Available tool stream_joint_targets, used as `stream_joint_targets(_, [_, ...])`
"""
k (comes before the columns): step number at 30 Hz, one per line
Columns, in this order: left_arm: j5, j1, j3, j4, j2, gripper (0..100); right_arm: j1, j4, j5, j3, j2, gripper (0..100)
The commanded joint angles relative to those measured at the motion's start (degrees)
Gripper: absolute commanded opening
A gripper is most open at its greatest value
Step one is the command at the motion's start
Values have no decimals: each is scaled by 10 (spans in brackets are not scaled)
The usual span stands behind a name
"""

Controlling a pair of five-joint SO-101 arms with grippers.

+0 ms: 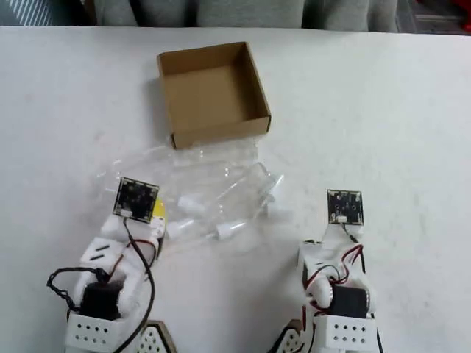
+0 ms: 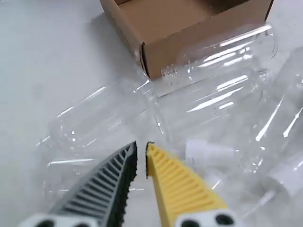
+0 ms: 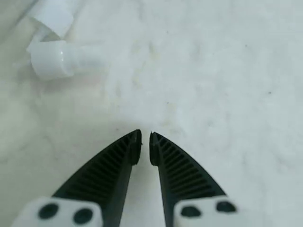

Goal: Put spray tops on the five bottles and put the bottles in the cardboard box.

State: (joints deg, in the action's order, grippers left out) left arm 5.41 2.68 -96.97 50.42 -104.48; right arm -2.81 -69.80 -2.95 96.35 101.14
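The bottles (image 2: 218,71) were found lying on their sides just ahead of the left hand (image 2: 141,156), between it and the box (image 1: 221,134), long axes mostly across its reach, so that hand was judged nearer; both it and the right hand (image 3: 144,146), near a spray top (image 3: 49,59), were pressed almost together, empty.

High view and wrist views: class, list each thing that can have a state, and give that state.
Cardboard box: upright, open, empty.
Bottle by the box: on its side, neck open, no top.
Other bottles: lying on the table, outside the box.
Spray top: lying loose on the table.
Left jaws: shut, empty.
Right jaws: shut, empty.
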Motion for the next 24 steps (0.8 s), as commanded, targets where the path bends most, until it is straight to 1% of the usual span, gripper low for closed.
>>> stream_joint_targets(1, [5, -14, 54, -5, -4, 61, -15, 0, 2, 6, 5, 21])
stream_joint_targets(7, [1, -65, 182, 54, -3, 61, -15, 11, 2, 5, 5, 22])
stream_joint_targets(10, [1, -79, 227, 55, 22, 61, -16, 13, 2, 5, 5, 22])
stream_joint_targets(12, [1, -79, 262, 56, 70, 61, -16, 13, 2, 5, 5, 22])
stream_joint_targets(16, [4, -80, 350, 58, 212, 61, -16, 13, 2, 5, 5, 22])
stream_joint_targets(20, [4, -80, 441, 94, 353, 61, -16, 12, 2, 5, 5, 22])
stream_joint_targets(23, [-3, -80, 483, 97, 447, 61, -16, 12, 2, 5, 5, 22])
stream_joint_targets(24, [-16, -80, 491, 97, 476, 61, -16, 12, 2, 5, 5, 22])
